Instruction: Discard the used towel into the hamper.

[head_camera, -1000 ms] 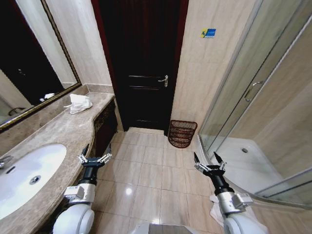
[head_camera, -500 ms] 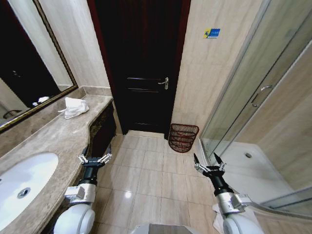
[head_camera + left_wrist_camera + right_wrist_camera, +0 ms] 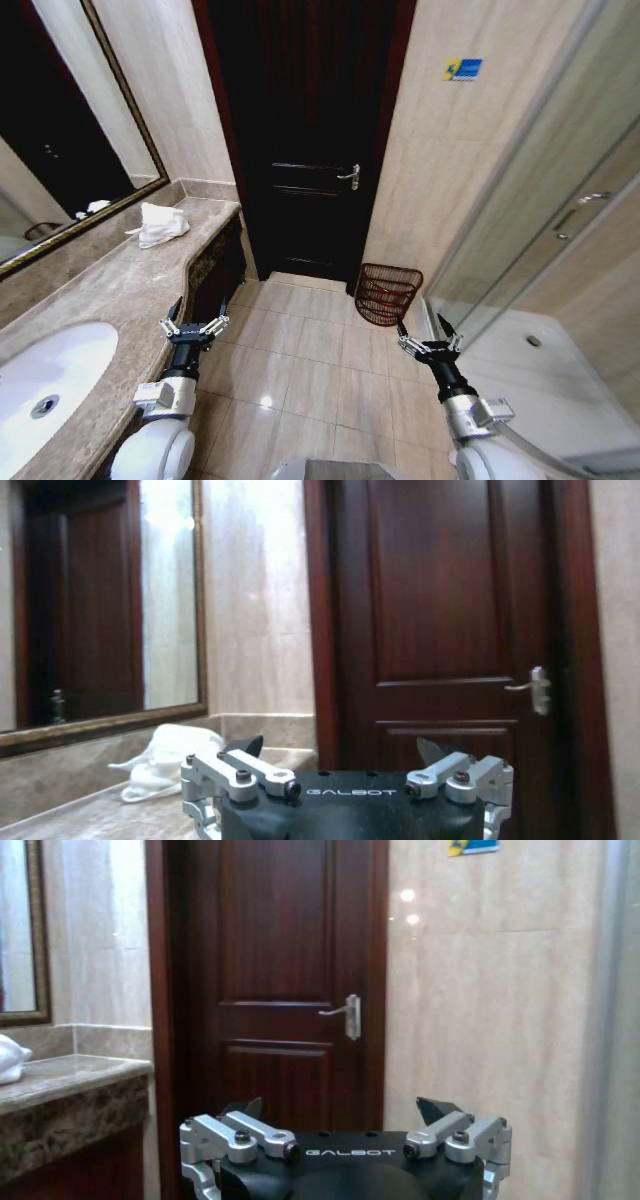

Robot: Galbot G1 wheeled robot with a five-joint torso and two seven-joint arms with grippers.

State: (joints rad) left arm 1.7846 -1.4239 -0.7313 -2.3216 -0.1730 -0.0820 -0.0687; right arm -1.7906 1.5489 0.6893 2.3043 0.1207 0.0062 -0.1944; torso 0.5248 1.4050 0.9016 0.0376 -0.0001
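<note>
A crumpled white towel (image 3: 156, 224) lies on the marble counter (image 3: 120, 275) at its far end, below the mirror; the left wrist view catches this towel (image 3: 165, 760) too. The hamper (image 3: 387, 293), a small red-brown wire basket, stands on the floor against the tiled wall, right of the dark door. My left gripper (image 3: 194, 320) is held above counter height by the counter's front edge, open and holding nothing. My right gripper (image 3: 431, 336) hovers over the floor near the shower edge, also open with nothing in it. Both are well short of the towel and the hamper.
A closed dark wooden door (image 3: 305, 140) with a metal handle (image 3: 350, 177) is straight ahead. A white sink (image 3: 45, 385) is set in the counter at near left, under a framed mirror (image 3: 60, 120). A glass shower enclosure (image 3: 560, 230) fills the right. Tiled floor (image 3: 300, 370) lies between.
The whole picture has shifted: the camera has moved, so door, hamper and shower sit further right and the sink lower left. Both grippers stay as they were, open.
</note>
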